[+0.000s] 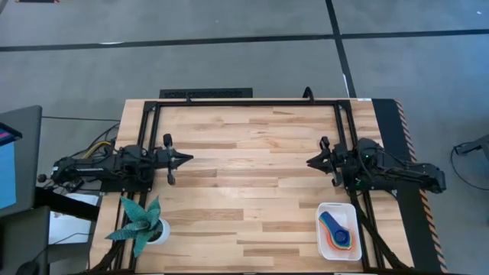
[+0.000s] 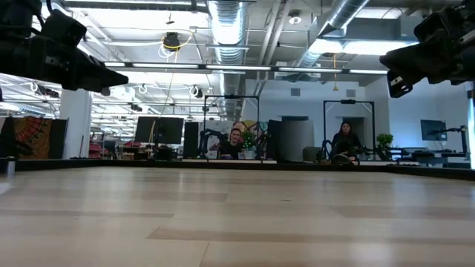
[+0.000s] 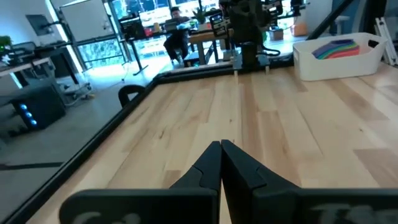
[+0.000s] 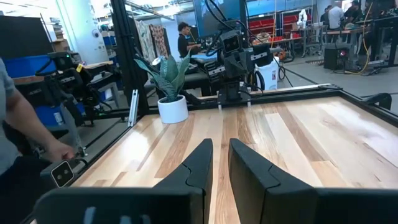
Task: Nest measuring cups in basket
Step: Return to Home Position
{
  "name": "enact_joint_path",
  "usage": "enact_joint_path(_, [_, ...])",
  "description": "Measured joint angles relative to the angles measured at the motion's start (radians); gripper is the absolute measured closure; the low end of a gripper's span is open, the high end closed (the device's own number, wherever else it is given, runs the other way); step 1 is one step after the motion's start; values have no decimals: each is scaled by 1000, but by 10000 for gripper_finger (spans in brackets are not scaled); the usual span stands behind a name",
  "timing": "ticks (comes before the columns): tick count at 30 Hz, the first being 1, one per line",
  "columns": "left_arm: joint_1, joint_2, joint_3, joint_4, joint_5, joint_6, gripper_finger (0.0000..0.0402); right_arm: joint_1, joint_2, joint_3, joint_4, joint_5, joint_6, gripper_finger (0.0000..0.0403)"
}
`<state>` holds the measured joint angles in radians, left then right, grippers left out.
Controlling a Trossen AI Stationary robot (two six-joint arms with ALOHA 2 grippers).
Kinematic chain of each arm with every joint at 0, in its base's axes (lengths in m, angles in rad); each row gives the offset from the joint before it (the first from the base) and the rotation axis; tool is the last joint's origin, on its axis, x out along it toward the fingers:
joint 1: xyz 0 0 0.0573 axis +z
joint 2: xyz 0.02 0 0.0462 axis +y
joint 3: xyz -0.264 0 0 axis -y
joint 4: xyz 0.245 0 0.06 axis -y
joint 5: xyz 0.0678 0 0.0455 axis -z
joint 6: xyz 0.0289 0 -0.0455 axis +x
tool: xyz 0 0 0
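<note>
Measuring cups sit nested as one stack inside the basket, a blue cup uppermost, with orange and green edges showing beneath it. Basket stands on the counter at the corner on the right arm's side, just beside the right arm's base and well apart from both end effectors. Left end effector hangs above the left side of the counter and points toward the middle. Its fingers are pressed together, nothing between them. Right end effector hangs opposite, over the right side, facing the left one across bare wood. Its fingers stand slightly apart with a narrow gap and hold nothing. Low view shows both arms raised clear of the counter surface. Teal spiky plant in a white pot stands at the corner on the left arm's side. Right wrist view shows a person's hand and sleeve beyond the counter edge, at the left of the picture. Two people sit in the room far behind.
</note>
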<state>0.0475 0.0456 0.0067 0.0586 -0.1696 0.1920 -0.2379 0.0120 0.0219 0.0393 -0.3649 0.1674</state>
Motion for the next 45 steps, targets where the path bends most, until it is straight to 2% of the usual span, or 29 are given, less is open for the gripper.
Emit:
enact_joint_path(13, [0, 0, 0, 0, 0, -73, 401, 0, 0, 0, -1, 0, 0, 327])
enact_joint_path(45, [0, 0, 0, 0, 1, -61, 401, 0, 0, 0, -2, 0, -1, 327])
